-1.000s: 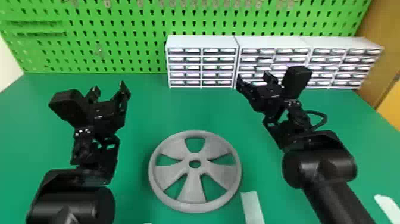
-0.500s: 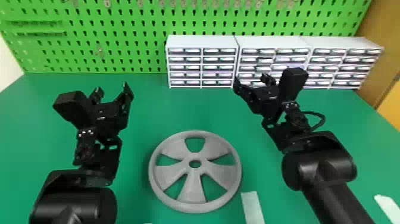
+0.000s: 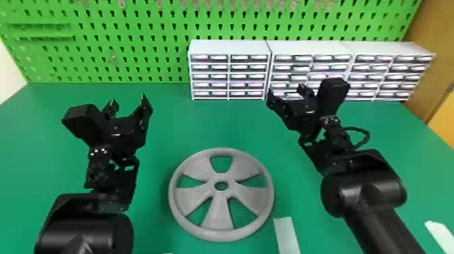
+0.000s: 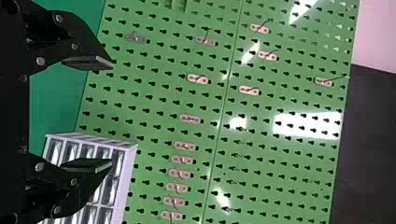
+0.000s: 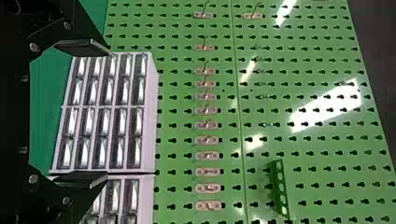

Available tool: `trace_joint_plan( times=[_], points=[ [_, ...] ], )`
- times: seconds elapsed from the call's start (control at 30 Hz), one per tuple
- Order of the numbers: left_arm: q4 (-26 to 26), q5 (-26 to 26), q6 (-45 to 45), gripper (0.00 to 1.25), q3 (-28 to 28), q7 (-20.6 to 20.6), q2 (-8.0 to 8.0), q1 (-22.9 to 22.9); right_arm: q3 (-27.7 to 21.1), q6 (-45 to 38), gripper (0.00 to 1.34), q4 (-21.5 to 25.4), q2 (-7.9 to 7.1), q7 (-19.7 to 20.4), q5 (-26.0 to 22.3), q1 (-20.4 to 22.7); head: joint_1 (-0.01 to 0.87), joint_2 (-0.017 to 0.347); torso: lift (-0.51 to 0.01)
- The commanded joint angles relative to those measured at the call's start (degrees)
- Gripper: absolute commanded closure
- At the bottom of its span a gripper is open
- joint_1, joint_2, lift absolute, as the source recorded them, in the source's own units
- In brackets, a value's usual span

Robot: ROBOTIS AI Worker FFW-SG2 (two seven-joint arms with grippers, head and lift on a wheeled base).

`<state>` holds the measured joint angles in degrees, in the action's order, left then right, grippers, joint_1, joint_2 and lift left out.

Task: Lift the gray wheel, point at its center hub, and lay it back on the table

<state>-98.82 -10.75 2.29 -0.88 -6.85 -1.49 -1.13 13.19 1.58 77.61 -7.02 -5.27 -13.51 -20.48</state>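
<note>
**Gray wheel [image 3: 216,212] awaits lifting**

It lies flat on the worktop [image 3: 216,125], nearer me than my left tool [image 3: 128,99] and right tool [image 3: 285,89], both spread and empty. I'd call this pre-grasp: next, lower one to the rim [image 3: 173,196], leaving the other for the center hub [image 3: 220,194].

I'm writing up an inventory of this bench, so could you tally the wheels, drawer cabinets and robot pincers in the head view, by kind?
Wheels: 1 (gray wheel)
Drawer cabinets: 3 (left cabinet, middle cabinet, right cabinet)
Pincers: 2 (left pincer, right pincer)
Total: 6
</note>
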Motion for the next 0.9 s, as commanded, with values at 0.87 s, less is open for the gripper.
trace_joint_plan(
  times=[0.87],
  points=[
    [0.1, -0.2, 0.0, 0.51, 0.1, 0.3, 0.00, -0.4, -0.5, -0.2, 0.34, 0.0, 0.34, 0.1, -0.1, 0.0, 0.692, 0.048, -0.096]
  ],
)
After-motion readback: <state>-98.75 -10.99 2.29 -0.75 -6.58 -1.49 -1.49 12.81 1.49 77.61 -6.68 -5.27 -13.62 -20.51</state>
